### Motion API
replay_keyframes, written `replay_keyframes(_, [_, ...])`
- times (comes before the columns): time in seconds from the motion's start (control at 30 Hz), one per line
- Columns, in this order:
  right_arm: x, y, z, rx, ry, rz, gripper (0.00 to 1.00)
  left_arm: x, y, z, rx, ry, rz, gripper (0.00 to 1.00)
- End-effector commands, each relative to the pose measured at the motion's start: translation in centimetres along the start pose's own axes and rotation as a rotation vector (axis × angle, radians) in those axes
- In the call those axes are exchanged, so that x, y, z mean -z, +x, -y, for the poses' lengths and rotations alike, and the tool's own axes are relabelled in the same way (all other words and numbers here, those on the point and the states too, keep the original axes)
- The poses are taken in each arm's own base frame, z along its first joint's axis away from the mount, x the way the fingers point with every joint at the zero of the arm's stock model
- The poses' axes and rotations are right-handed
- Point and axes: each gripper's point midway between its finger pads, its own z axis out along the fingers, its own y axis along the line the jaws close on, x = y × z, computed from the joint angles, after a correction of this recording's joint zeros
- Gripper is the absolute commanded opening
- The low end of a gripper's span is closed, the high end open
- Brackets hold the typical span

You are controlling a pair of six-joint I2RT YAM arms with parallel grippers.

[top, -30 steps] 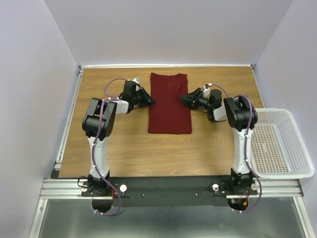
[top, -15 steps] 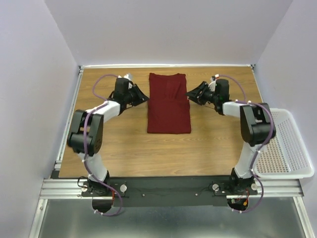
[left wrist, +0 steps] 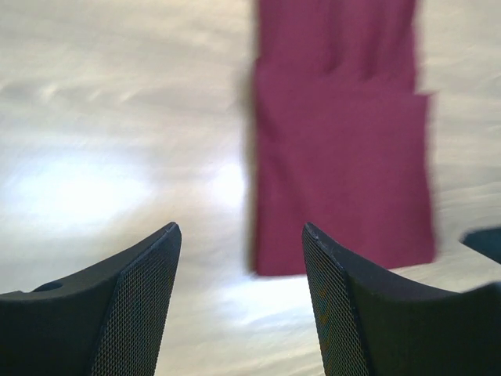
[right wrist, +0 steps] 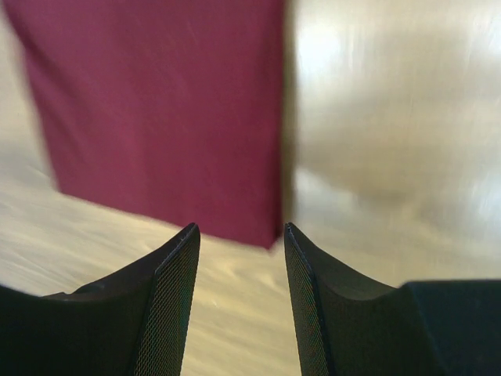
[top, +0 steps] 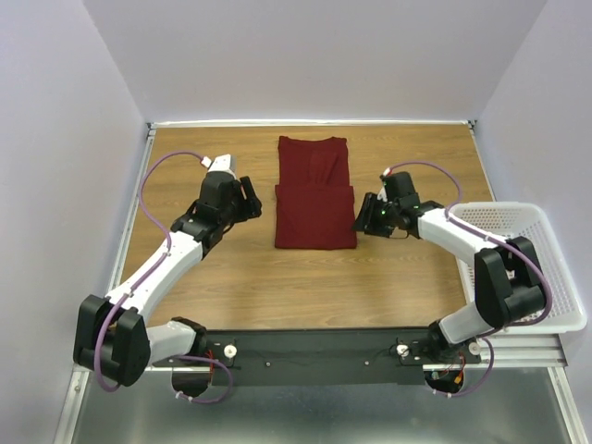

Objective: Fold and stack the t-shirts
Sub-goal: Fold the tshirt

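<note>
Maroon shirt (top: pixel 314 196): soft matte cloth folded to a long rectangle with one cross-crease, lying flat at the centre-far part of the wood-grain table (top: pixel 277 277). Left gripper (top: pixel 252 202), mesh-textured fingers (left wrist: pixel 141 305) spread and empty, sits beside the shirt's left edge. Right gripper (top: pixel 361 220), also spread and empty, sits just beside its near right corner.

A white mesh basket (top: pixel 564 268) sits at the wooden table's (top: pixel 277 287) right edge.

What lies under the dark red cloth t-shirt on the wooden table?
The plain dark red cloth t-shirt lies flat on the brown wooden tabletop, which shows all round it. Its near half looks doubled over; whatever the cloth covers cannot be seen.
</note>
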Motion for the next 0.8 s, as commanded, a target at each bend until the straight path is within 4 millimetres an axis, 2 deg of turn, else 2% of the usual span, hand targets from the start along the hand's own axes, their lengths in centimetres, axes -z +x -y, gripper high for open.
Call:
replay_keyframes(0.0, [0.0, 3.9, 2.3, 0.057, 0.172, -0.101, 0.55, 1.7, 2.6, -3.4, -0.068, -0.164, -0.046, 0.72])
replay_keyframes(0.13, [-1.2, 5.3, 1.3, 0.103, 0.204, -0.134, 0.54, 1.8, 3.9, -3.1, -0.089, -0.165, -0.079, 0.71])
replay_keyframes(0.37, [-3.1, 6.4, 2.0, 0.132, 0.279, -0.164, 0.51, 1.0, 5.7, -1.5, -0.113, -0.132, -0.136, 0.71])
replay_keyframes(0.6, [-3.2, 7.7, 4.5, 0.155, 0.401, -0.185, 0.47, 0.5, 7.1, 0.2, -0.15, -0.106, -0.177, 0.71])
replay_keyframes(0.77, [-3.3, 8.1, 5.2, 0.173, 0.437, -0.199, 0.44, 0.1, 8.0, 0.8, -0.165, -0.094, -0.205, 0.71])
